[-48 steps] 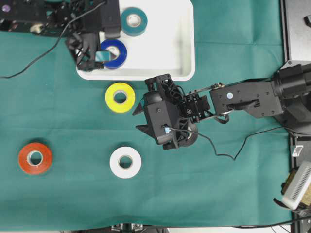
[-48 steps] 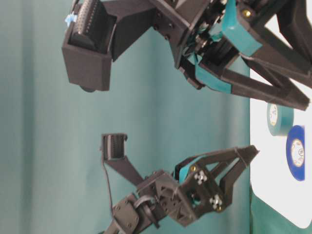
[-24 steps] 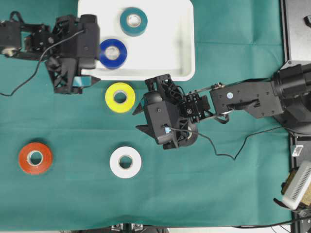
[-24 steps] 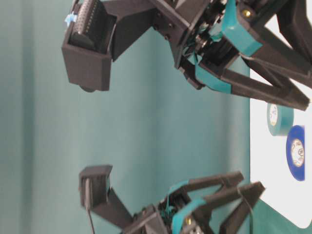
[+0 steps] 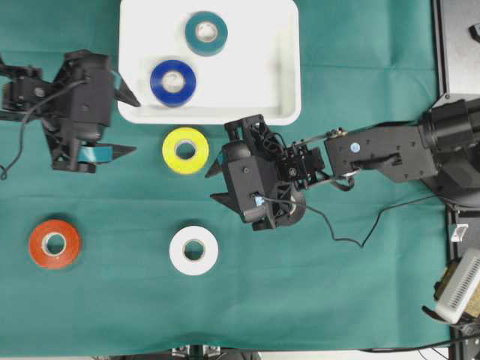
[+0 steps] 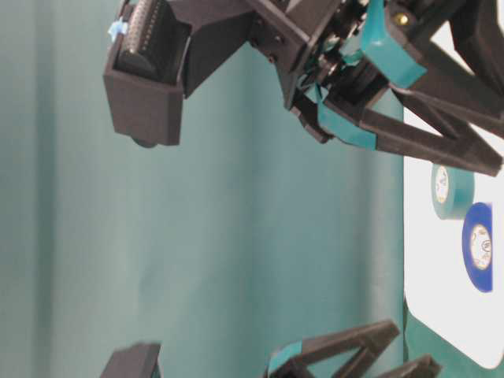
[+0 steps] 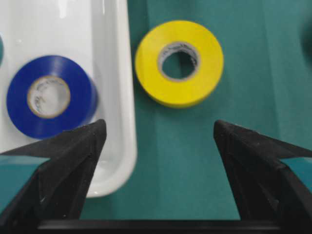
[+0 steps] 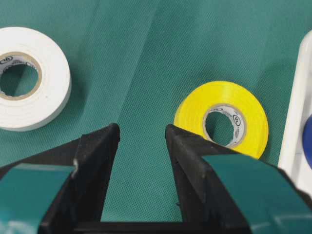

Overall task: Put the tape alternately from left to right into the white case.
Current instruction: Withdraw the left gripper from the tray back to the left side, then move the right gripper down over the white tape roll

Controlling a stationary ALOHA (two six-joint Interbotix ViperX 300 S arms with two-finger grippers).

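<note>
Green cloth [image 5: 360, 300] under both arms. Left gripper [image 5: 124, 124] spread wide, empty, beside white case [image 5: 289, 75]. Right gripper [image 8: 141, 141] part-open, empty; yellow tape [image 8: 222, 119] just beyond its tips, on cloth. Risk: finger clips roll, skids it.

Green cloth-covered table [image 5: 360, 300] bearing white case [image 5: 285, 75], yellow roll [image 5: 185, 150], white roll [image 5: 193, 250], orange-red roll [image 5: 54, 244].

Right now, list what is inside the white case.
Two rolls lie flat in the white case: the teal tape roll and the blue tape roll. Nothing covers the case's floor in the overhead view, so nothing is hidden.
</note>
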